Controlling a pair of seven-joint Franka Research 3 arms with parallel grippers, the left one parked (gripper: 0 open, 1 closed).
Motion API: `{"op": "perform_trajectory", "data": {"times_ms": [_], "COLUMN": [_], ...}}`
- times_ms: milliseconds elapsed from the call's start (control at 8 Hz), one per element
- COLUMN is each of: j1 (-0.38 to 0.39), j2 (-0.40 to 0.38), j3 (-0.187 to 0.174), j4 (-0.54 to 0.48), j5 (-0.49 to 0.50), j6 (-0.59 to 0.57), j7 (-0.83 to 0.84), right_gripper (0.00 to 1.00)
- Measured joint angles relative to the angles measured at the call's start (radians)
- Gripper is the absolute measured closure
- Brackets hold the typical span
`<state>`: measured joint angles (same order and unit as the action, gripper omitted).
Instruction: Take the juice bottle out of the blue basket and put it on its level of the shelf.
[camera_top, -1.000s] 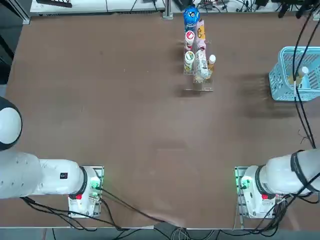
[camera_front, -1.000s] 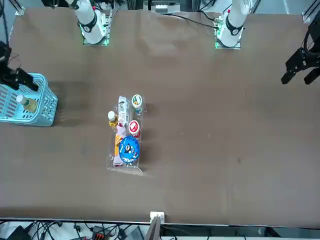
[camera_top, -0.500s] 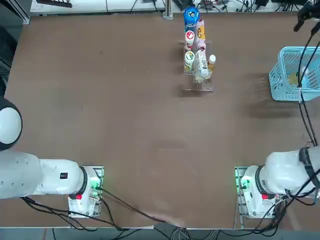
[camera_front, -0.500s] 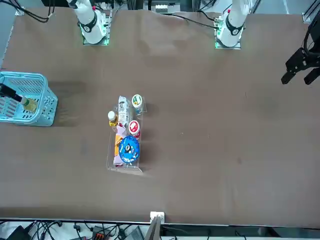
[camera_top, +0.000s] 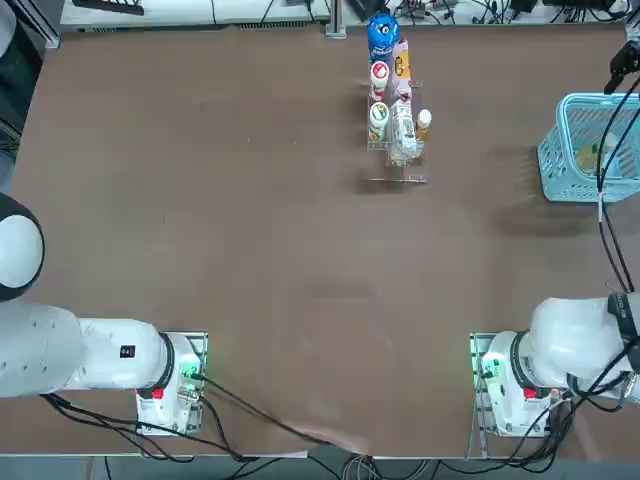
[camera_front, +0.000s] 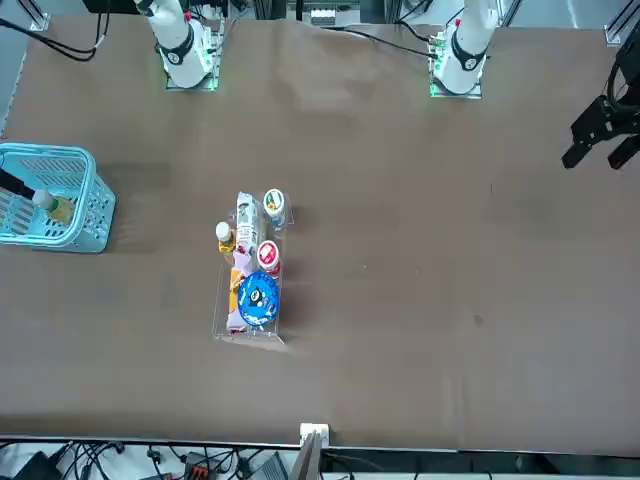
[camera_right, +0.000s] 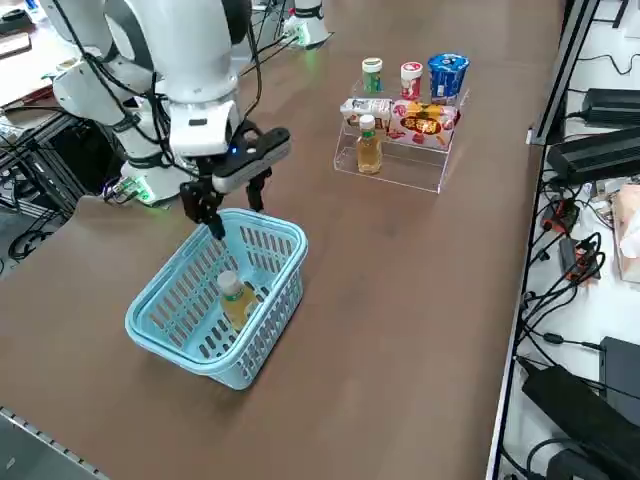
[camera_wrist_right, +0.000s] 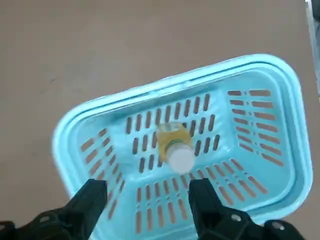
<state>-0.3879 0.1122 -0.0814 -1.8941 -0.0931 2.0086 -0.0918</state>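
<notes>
Right claw hangs over the basket, above the rim on the side toward the robot, with its two fingers spread wide and nothing between them. In the wrist view the fingers point down into the basket, and the bottle is a little beyond their tips, not yet between them.

The bottle stands in the basket, near its middle, with the white cap up; it seems to lean a little, perhaps against the lattice wall. So I judge that the step in hand is the approach for the grasp, and nothing is lifted yet. The next move calls for bringing the claw a little further over the basket until the cap is between the fingers, then going down inside the walls and closing on the neck or upper body. The basket's walls are the main obstacle: a finger could catch the rim or the lattice.

The shelf stands well apart from the basket, across open table. On it are a second, similar bottle on the low front step, snack packets behind it, and red- and green-topped bottles with a blue cup at the back. The free place beside the second bottle looks like the goal.
</notes>
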Motion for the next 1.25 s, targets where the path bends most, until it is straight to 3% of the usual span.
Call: {"op": "perform_trajectory", "data": {"times_ms": [500,1250], "j1": [-0.071,-0.071], "j2": [0.005,0.058], "j3": [0.000,0.003], "j4": [-0.157,-0.168], "j5": [-0.001,-0.001], "j6": [0.218,0.252], "j7": [0.000,0.000], "right_gripper": [0.00,0.00]}}
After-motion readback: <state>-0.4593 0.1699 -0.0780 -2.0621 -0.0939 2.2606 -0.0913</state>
